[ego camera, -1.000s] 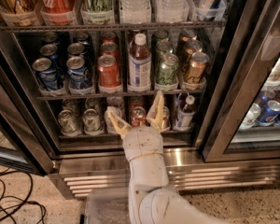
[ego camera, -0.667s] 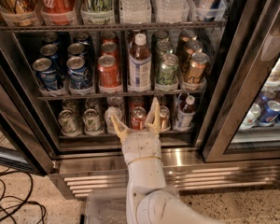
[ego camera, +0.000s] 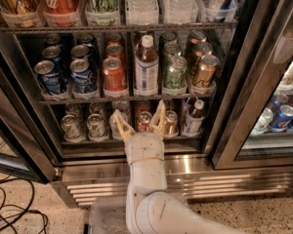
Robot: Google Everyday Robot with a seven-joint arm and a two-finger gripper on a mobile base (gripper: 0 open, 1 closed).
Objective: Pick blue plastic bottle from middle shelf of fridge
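The blue plastic bottle (ego camera: 146, 66) stands upright in the middle of the middle shelf (ego camera: 122, 99) of the fridge (ego camera: 151, 167). It has a white cap, dark drink and a white-and-blue label, and is taller than the cans beside it. A red can (ego camera: 114, 75) is on its left and a green can (ego camera: 175, 73) on its right. My gripper (ego camera: 140, 121) is open, below the bottle, in front of the lower rack. Its two tan fingers (ego camera: 121, 125) point up, their tips just under the middle shelf's front edge. The white arm (ego camera: 145, 179) rises from the bottom centre.
Blue cans (ego camera: 49, 75) fill the shelf's left, gold cans (ego camera: 204, 70) its right. The top rack holds large cans and clear water bottles (ego camera: 141, 1). The lower rack has silver-topped cans (ego camera: 96, 126) and a small dark bottle (ego camera: 195, 116). A door frame (ego camera: 244, 96) stands right; cables (ego camera: 10, 213) lie on the floor.
The gripper has dropped a little and edged left, from in front of the middle shelf's edge to just below it. The bottle and cans have not moved.
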